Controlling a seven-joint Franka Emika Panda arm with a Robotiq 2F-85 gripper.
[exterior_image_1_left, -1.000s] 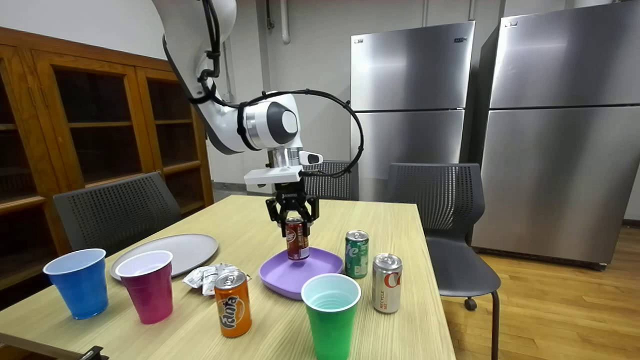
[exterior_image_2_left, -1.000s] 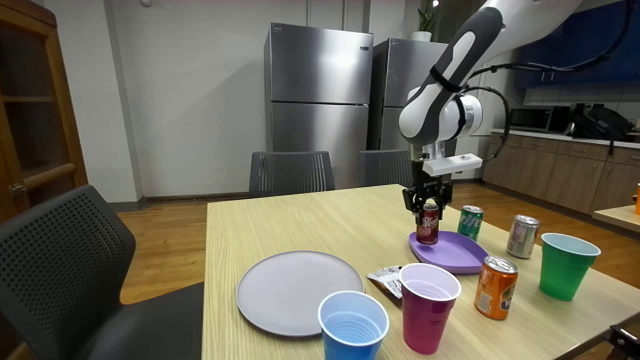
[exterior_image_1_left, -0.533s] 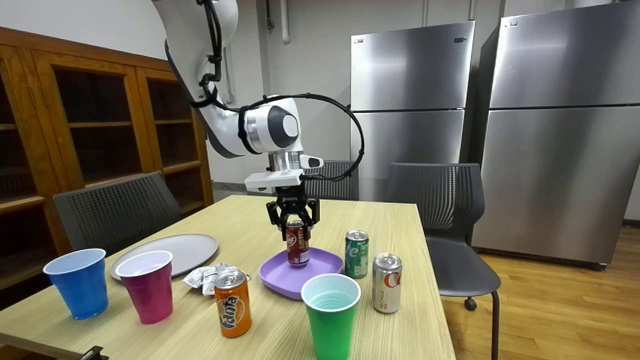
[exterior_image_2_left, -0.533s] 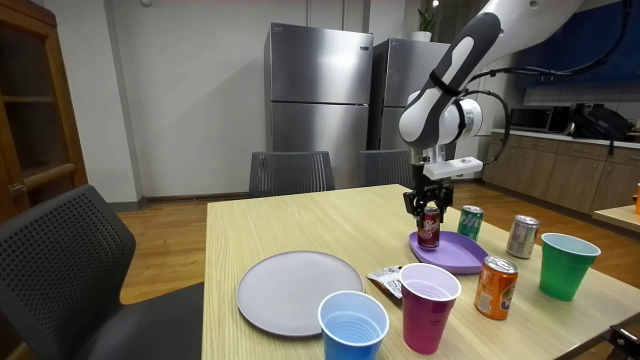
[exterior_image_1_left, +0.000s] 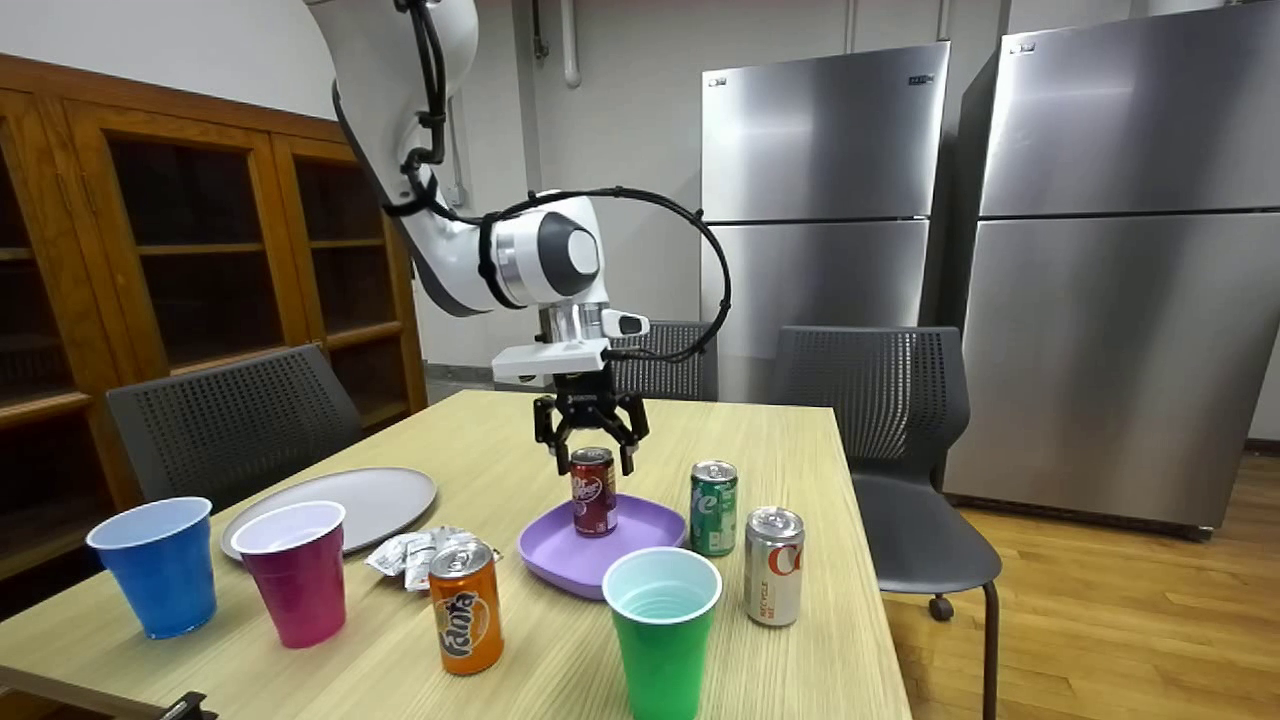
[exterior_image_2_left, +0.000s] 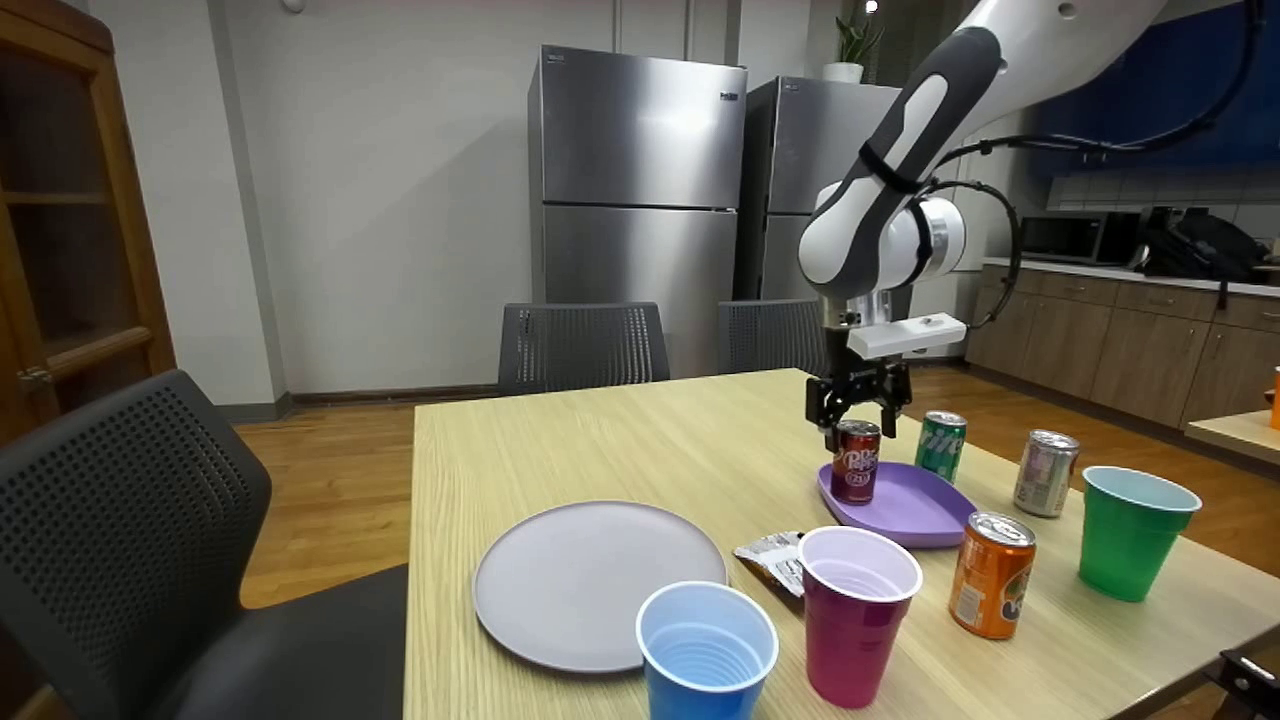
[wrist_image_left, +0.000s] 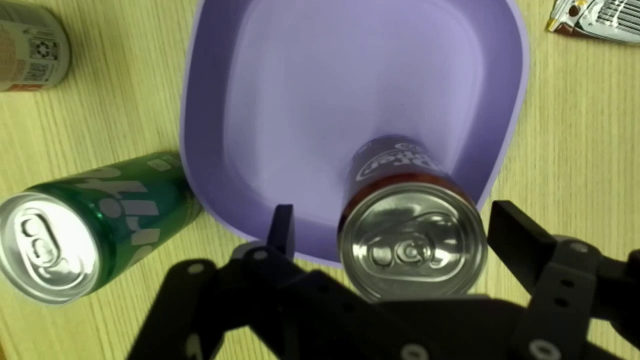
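Note:
A dark red Dr Pepper can (exterior_image_1_left: 594, 505) stands upright on the purple plate (exterior_image_1_left: 560, 555), towards one rim of it. Around the can's top my gripper (exterior_image_1_left: 595, 463) is open, one finger on either side. In the wrist view a wide gap separates the can lid (wrist_image_left: 415, 240) from the left finger (wrist_image_left: 283, 227). The right finger (wrist_image_left: 522, 240) is much closer to the lid; whether it touches cannot be told. Beside the plate stands a green Sprite can (wrist_image_left: 125, 205), which looks close to or against the rim.
A silver can (exterior_image_1_left: 774, 570), an orange Fanta can (exterior_image_1_left: 467, 610) and a green cup (exterior_image_1_left: 660, 650) stand around the plate. Farther off are a foil packet (exterior_image_2_left: 775, 560), a magenta cup (exterior_image_2_left: 855, 640), a blue cup (exterior_image_2_left: 705, 650) and a grey plate (exterior_image_2_left: 590, 580). Chairs surround the table.
The gripper came down with the Dr Pepper can held in it, lowering it onto the purple plate. Its fingers have since spread apart and let go of the can.

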